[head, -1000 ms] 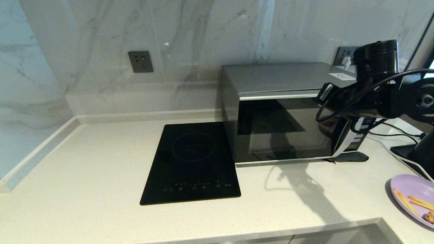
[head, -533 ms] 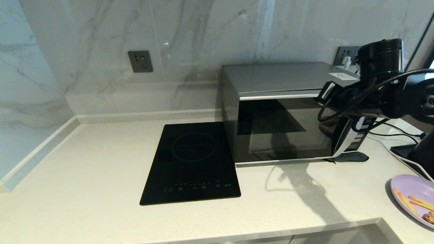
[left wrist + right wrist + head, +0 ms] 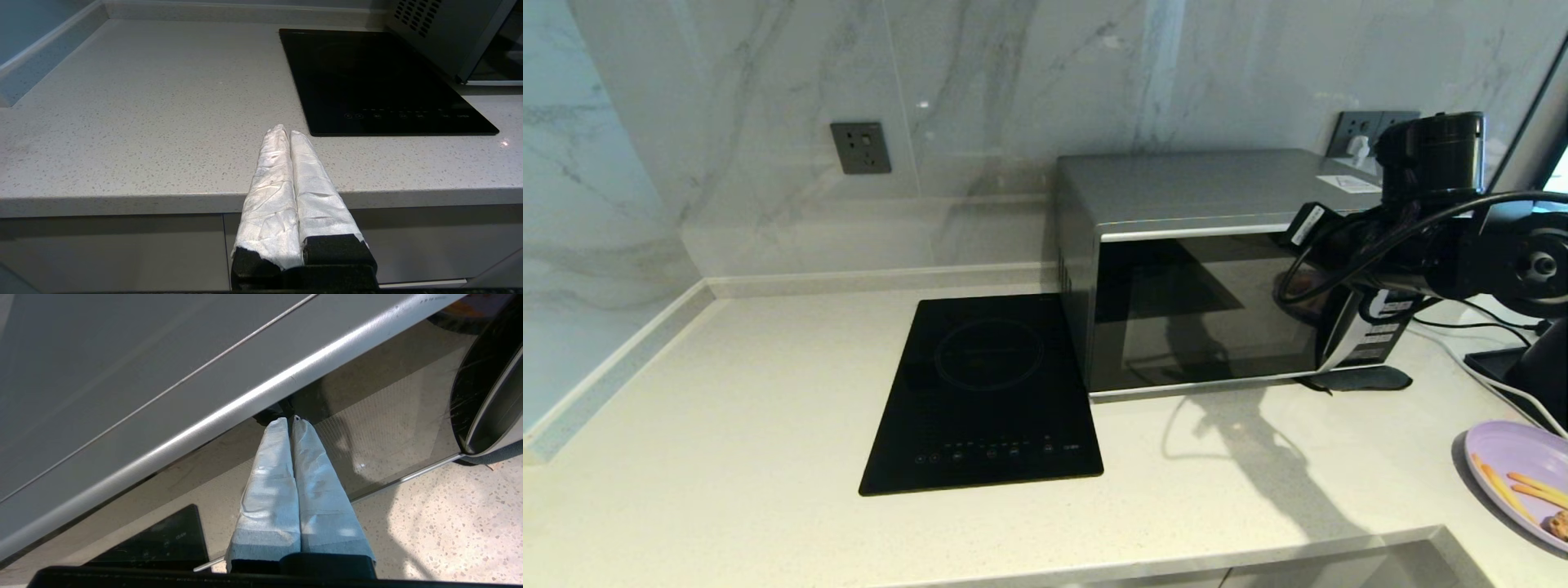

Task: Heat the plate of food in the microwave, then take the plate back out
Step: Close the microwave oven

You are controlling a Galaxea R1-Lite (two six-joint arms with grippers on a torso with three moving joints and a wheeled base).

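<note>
Right hand [image 3: 291, 418] closed, empty, tips at microwave [image 3: 1176, 196] door glass, no readable writing, left hand [image 3: 284, 131] closed, empty.

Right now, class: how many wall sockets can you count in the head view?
2. One dark wall socket is on the marble wall, left of the microwave. Another is behind the microwave's right rear corner, partly hidden by the right arm; more may be hidden.

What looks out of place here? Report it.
Nothing spilled or damaged. One oddity: a dark flat pad pokes out beneath the boxy silver microwave's front right corner. The right gripper, shut, is at its door glass.
</note>
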